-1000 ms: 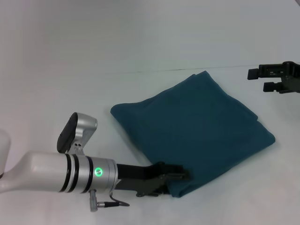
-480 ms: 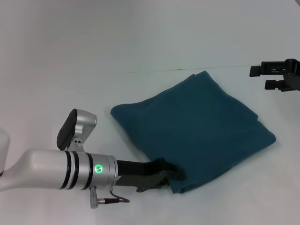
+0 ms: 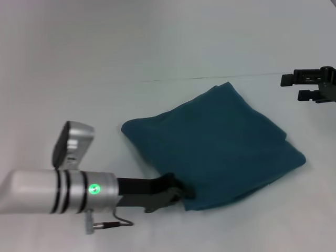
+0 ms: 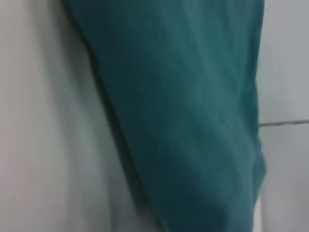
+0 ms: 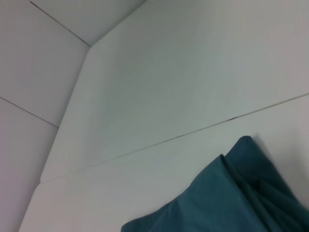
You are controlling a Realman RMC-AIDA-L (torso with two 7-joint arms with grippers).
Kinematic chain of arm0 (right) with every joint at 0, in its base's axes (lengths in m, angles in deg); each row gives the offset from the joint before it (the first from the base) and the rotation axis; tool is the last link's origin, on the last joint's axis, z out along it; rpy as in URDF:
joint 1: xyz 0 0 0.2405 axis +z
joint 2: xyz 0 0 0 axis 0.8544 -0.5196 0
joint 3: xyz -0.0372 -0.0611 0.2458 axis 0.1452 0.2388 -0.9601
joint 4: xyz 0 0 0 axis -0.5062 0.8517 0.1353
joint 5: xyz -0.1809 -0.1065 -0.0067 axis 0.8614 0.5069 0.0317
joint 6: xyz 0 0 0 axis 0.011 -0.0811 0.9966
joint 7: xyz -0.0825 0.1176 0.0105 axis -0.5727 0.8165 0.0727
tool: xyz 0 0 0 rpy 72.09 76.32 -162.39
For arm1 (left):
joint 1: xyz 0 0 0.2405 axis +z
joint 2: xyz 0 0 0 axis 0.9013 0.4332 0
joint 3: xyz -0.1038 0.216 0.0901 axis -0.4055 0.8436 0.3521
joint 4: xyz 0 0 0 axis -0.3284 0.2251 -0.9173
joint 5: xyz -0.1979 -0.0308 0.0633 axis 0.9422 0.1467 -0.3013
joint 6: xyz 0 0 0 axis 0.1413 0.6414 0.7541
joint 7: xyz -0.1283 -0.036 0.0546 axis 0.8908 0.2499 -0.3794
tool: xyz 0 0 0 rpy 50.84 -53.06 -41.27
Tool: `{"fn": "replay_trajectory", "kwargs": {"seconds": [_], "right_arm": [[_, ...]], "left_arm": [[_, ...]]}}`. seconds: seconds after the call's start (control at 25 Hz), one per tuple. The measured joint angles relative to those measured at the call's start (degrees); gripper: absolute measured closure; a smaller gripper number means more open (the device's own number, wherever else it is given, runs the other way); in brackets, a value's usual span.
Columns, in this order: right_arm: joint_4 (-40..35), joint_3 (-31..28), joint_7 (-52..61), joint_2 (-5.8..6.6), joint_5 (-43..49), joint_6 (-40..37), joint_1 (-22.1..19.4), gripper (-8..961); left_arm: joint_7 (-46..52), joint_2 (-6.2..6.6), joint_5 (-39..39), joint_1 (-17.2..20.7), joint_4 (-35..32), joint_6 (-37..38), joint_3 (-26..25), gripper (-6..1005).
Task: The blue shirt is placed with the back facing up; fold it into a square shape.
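Observation:
The blue shirt (image 3: 215, 144) lies folded into a rough square on the white table (image 3: 105, 63), plain side up, turned like a diamond. My left gripper (image 3: 182, 192) is low at the shirt's near corner, its dark tip touching the cloth edge. The left wrist view is filled by the shirt (image 4: 183, 121) close up, and none of that arm's fingers show there. My right gripper (image 3: 292, 87) hovers open and empty at the far right, apart from the shirt. A corner of the shirt (image 5: 231, 203) shows in the right wrist view.
A thin seam (image 3: 210, 77) crosses the table behind the shirt. The table's far edge and corner (image 5: 89, 48) show in the right wrist view, with a pale wall beyond.
My left arm has shifted slightly to the left, its tip still at the shirt's near corner. The shirt's near corner shifted slightly. The right gripper barely moved.

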Motion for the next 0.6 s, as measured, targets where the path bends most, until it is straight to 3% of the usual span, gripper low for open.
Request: {"fn": "replay_trajectory", "kwargs": {"seconds": [0.36, 0.6], "right_arm": [[0.02, -0.35, 0.16, 0.03, 0.0, -0.03, -0.17, 36], [0.1, -0.35, 0.52, 0.03, 0.01, -0.16, -0.12, 36]], "left_arm": [[3.01, 1.09, -0.41, 10.2, -11.87, 8.0, -0.76, 957], [3.0, 2.21, -2.44, 12.82, -13.06, 9.92, -4.67, 958]]}}
